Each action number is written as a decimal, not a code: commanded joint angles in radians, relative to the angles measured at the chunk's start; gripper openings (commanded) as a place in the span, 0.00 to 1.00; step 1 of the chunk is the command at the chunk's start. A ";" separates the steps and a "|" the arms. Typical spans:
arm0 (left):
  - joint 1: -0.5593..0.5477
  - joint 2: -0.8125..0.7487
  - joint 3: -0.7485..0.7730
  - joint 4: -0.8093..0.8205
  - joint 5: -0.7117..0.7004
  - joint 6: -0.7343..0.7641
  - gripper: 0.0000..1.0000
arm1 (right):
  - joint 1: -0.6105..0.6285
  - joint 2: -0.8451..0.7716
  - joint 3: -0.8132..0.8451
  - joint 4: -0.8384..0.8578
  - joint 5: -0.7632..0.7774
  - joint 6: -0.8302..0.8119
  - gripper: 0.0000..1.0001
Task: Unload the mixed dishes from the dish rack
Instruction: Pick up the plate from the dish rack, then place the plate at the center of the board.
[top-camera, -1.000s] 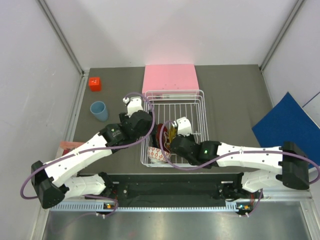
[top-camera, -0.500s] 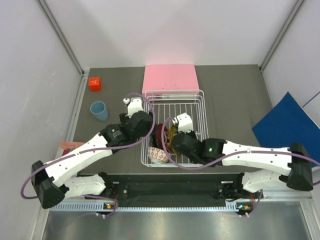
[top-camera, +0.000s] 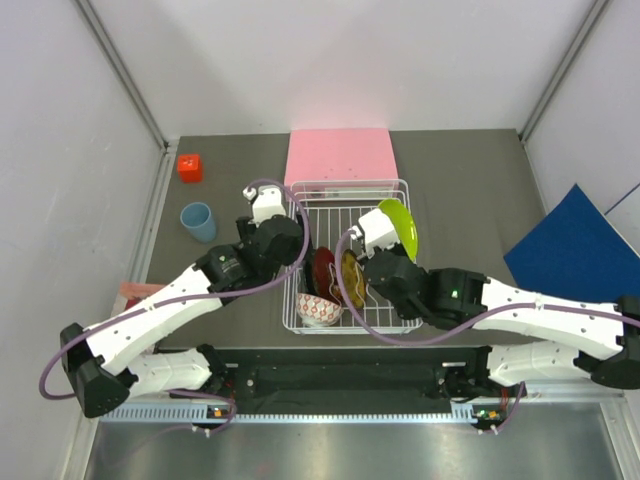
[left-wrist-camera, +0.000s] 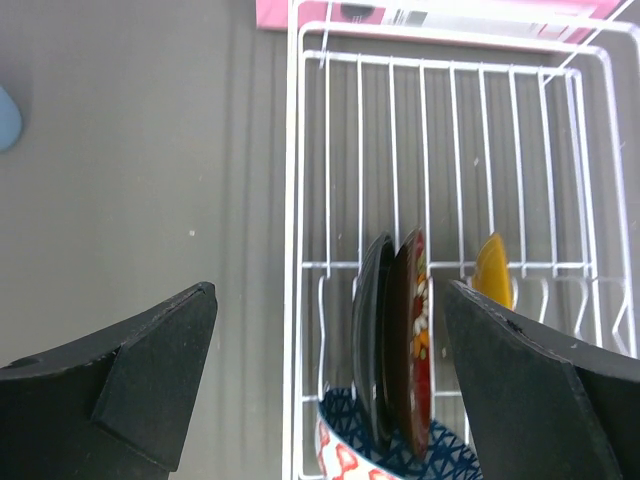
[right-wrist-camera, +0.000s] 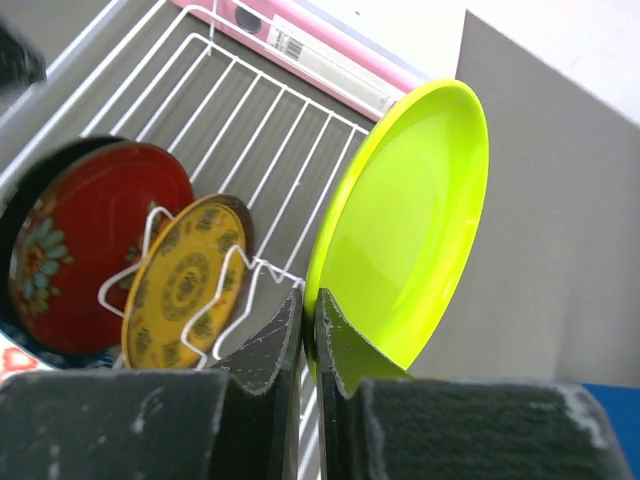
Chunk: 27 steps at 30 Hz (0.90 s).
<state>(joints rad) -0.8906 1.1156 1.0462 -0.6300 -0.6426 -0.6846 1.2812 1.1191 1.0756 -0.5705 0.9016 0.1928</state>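
We log the dish rack (top-camera: 345, 183) at mid-table (top-camera: 460, 180), with the flat box (top-camera: 340, 155) directly behind its far end; cup (top-camera: 198, 221) on the table left of the rack, well apart; cube (top-camera: 189, 167) behind the cup, near the far-left corner; inside the rack, bowl (top-camera: 318, 310) in the near-left corner; three plates on edge just behind it, side by side; fourth plate (top-camera: 401, 228) on edge over the rack's right side, its rim held in the right gripper (right-wrist-camera: 308, 305).

white barcode sticker (right-wrist-camera: 330, 65) on the pink box (right-wrist-camera: 247, 17) edge, beyond the right gripper (right-wrist-camera: 308, 300), print too small to read
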 joint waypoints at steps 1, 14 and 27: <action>0.016 -0.005 0.054 0.058 -0.029 0.028 0.99 | 0.033 -0.025 0.021 0.014 0.010 -0.140 0.00; 0.186 0.029 0.178 0.196 0.320 0.233 0.99 | 0.398 -0.163 -0.239 0.329 0.125 -0.734 0.00; 0.252 0.150 0.287 0.081 0.935 0.316 0.88 | 0.515 -0.260 -0.327 0.331 0.008 -0.863 0.00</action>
<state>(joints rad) -0.6376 1.2591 1.2732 -0.5201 0.1120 -0.3992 1.7847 0.8612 0.7582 -0.2615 0.9474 -0.6331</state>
